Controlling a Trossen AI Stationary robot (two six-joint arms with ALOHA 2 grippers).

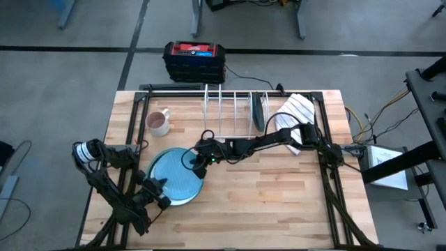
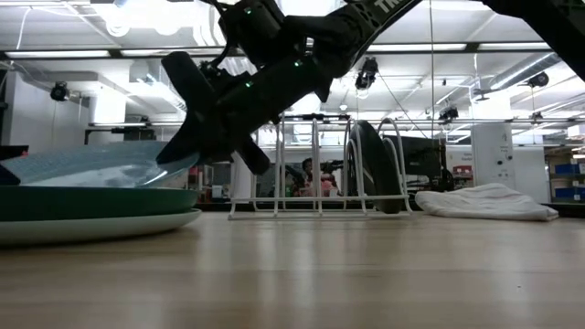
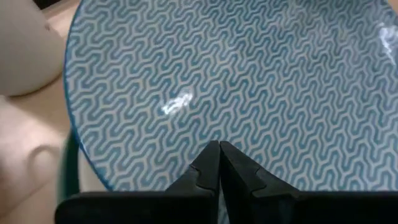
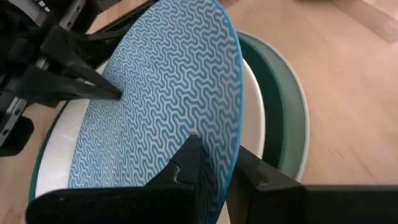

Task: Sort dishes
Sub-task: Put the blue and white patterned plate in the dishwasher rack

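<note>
Workshop ceiling lights and shelving fill the room behind a pale wooden bench (image 1: 279, 188), which carries everything seen from above. Largest on it is the stack of dishes (image 1: 175, 180) near the left front part of the bench: a green-rimmed dish, a white plate (image 2: 101, 226) lying in it, and on top a light blue plate with a wavy pattern (image 4: 161, 106), tilted up off the stack. A white wire dish rack (image 1: 233, 111) stands along the far edge at mid-bench, with one dark grey plate (image 1: 258, 111) upright in a slot toward its right end. Just right of the rack lies a white striped cloth (image 1: 296, 111), near the far right corner. A small pinkish mug (image 1: 159, 123) sits toward the far left corner, well apart from the stack.

The right arm reaches across the bench from the right side, and the right hand (image 4: 214, 165) pinches the blue plate's rim, one finger above it and one below, at the side of the stack nearest the rack. The left arm comes in from the front left corner; the left hand (image 3: 219, 163) has its fingers pressed together, their tips over the patterned face of the blue plate at its near left edge. Beyond the far edge, on the floor, stands a black and red case (image 1: 194, 60).
</note>
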